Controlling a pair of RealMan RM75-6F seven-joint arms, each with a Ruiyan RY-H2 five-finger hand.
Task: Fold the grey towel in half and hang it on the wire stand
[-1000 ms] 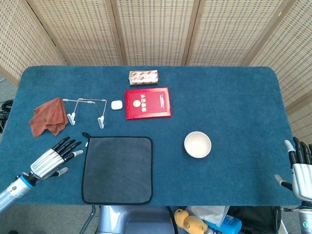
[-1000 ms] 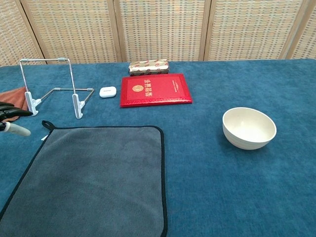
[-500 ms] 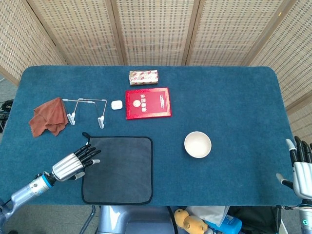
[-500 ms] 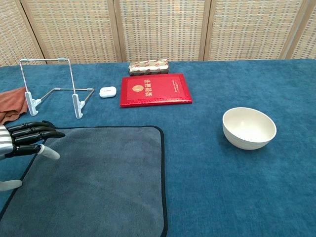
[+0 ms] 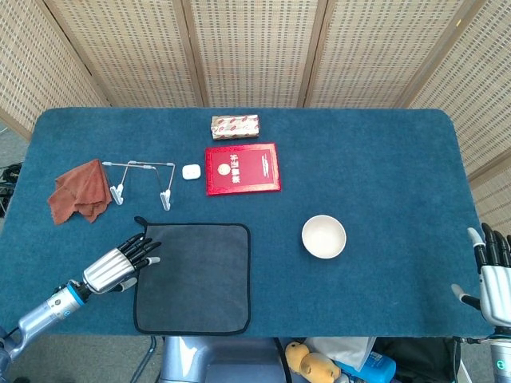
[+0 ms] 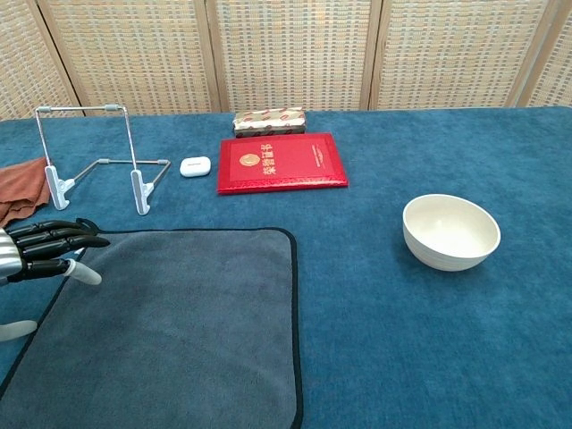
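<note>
The grey towel [image 5: 193, 276] [image 6: 170, 329] lies flat and unfolded at the table's front, with a black hem and a small loop at its far left corner. The wire stand [image 5: 144, 182] [image 6: 96, 161] stands behind it on white feet. My left hand [image 5: 120, 262] [image 6: 40, 252] is low at the towel's left edge near the far corner, fingers straight and apart, holding nothing. My right hand [image 5: 493, 275] is at the table's right front corner, fingers spread and empty, far from the towel.
A rust-brown cloth [image 5: 79, 191] lies left of the stand. Behind the towel are a white earbud case [image 5: 191, 171], a red booklet [image 5: 242, 168] and a patterned box [image 5: 235, 126]. A white bowl [image 5: 323, 236] sits right of the towel.
My left hand swung right from just left of the towel to the towel's left edge, then eased back slightly left. The right hand barely moved.
</note>
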